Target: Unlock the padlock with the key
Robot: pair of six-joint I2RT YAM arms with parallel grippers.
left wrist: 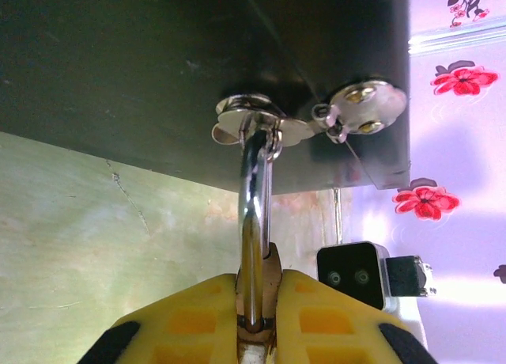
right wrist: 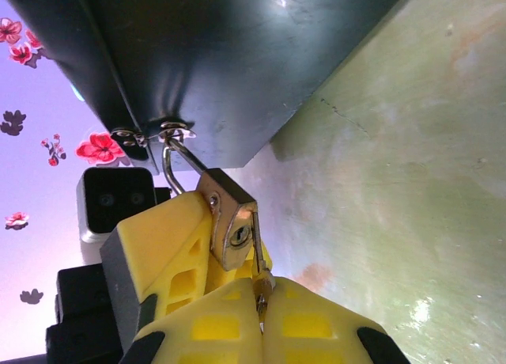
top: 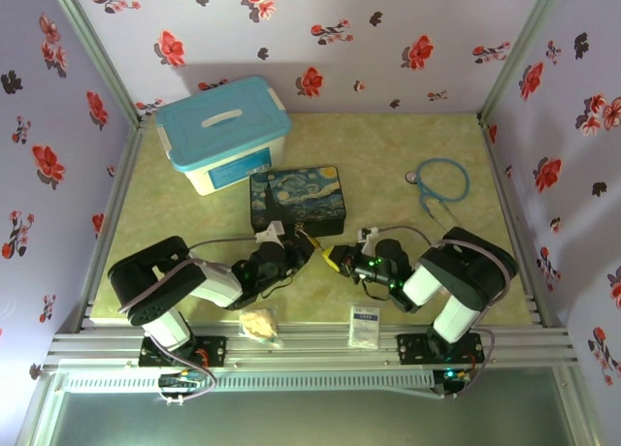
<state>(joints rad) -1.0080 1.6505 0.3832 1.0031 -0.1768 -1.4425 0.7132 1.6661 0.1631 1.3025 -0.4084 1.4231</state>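
— right end effector (right wrist: 261,320)?
— closed tight on the key (right wrist: 257,249), which lies against the padlock (right wrist: 228,221), just beside its keyhole.
— left end effector (left wrist: 254,320)?
— pinched shut on the padlock, its shackle through the box (left wrist: 158,63) clasp.

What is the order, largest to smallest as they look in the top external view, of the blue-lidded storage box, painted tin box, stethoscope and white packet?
1. blue-lidded storage box
2. painted tin box
3. stethoscope, counting its loop's spread
4. white packet
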